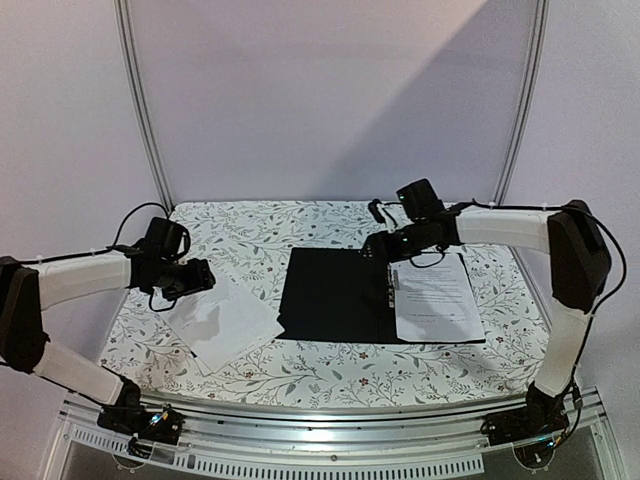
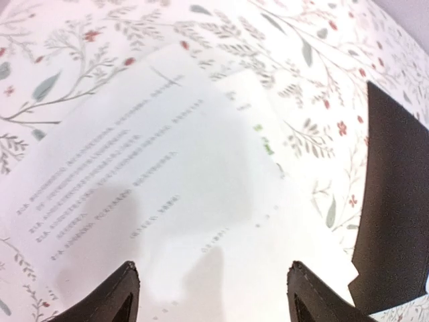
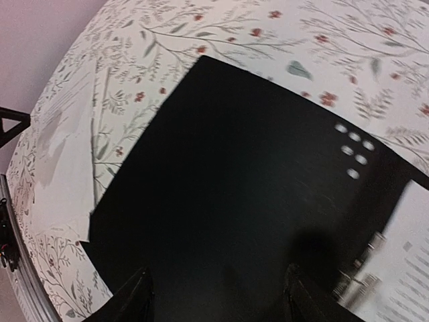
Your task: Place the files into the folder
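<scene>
- Folder (image 1: 330,295) lies open on bench (image 1: 300,225), ready to receive; one sheet (image 1: 435,295) already on its right half.
- Left end effector (image 2: 213,295), released, hovers over loose files (image 1: 222,325); right end effector (image 3: 218,295), released, above folder.

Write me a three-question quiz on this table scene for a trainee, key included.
1. True or false: the folder lies closed.
2. Multiple choice: the loose sheets not yet filed lie (a) on the tablecloth below the left gripper, (b) on the folder's far edge, (c) between the fingers of the right gripper.
3. Short answer: what lies on the folder's right half?

Key
1. False: it lies open, black inside facing up.
2. a
3. One printed sheet.
</scene>
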You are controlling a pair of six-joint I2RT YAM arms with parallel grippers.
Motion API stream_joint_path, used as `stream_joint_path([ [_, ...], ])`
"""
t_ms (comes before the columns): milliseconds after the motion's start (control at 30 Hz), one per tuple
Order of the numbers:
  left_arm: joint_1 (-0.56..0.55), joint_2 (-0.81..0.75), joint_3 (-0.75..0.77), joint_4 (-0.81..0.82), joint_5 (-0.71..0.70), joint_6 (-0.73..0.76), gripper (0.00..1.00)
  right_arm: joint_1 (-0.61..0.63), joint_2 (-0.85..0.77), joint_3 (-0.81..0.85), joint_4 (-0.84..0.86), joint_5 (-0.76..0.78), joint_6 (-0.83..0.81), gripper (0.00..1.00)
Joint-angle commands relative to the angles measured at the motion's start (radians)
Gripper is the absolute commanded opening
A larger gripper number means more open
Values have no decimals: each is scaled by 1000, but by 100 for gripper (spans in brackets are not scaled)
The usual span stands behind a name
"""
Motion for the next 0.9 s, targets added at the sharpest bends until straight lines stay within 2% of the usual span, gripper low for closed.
stream_joint_path([
  [0,114,-29,-40,13,14,-26,76,115,153,127,96,-102,92,65],
  [100,172,-23,-50,15,38,-16,76,186,265,247,83,-96,129,65],
  [200,217,-29,-57,12,33,-17,76,234,335,289,131,-82,201,65],
  [300,275,-55,-74,-8,6,-21,76,258,396,323,180,-107,283,65],
  [433,355,-78,-101,-13,-6,-28,77,277,487,423,151,-139,362,65],
  [867,392,43,-152,23,73,-37,76,318,592,454,161,-248,466,59],
])
